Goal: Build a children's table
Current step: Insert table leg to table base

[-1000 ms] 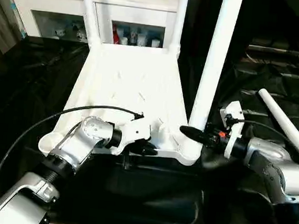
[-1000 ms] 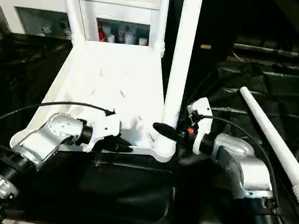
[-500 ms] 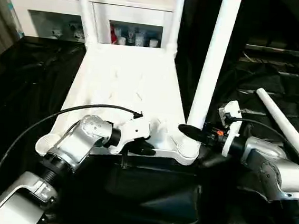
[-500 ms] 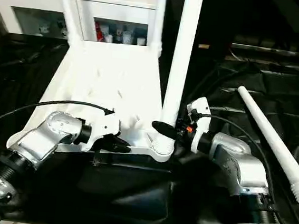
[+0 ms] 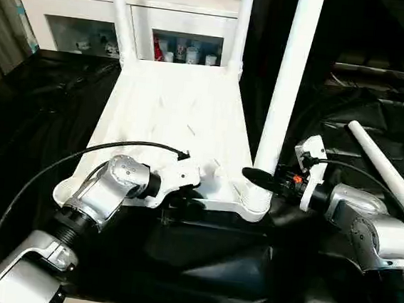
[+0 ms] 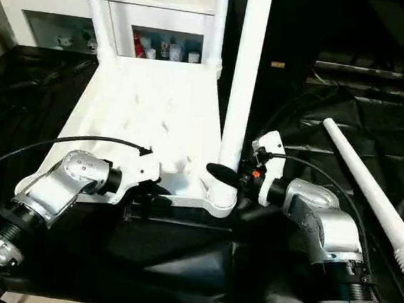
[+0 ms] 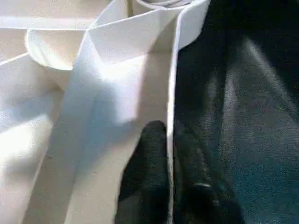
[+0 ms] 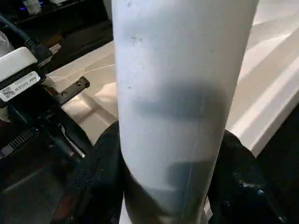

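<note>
Tabletop (image 5: 176, 120): white plastic, lying underside up on the black-draped bench (image 5: 39, 129), centre of the frame, ribs showing.

Near-right leg (image 5: 289, 81): upright in the near-right corner socket (image 5: 254, 199), right of centre. Two further legs (image 5: 122, 15) stand in the far sockets at the top of the frame.

Loose leg (image 6: 370, 189): lying on the bench at the right edge, well apart from the tabletop.

Left pincer (image 5: 186, 200): lower centre, at the tabletop's near edge; in the wrist view its two fingers (image 7: 149, 177) pinch the thin rim wall, one on each side.

Right pincer (image 5: 257, 177): right of centre, at the base of the near-right leg; the wrist view shows its fingers (image 8: 105, 182) pressed against either side of the tube.

White cabinet (image 5: 80, 4): upper left, behind the bench.
</note>
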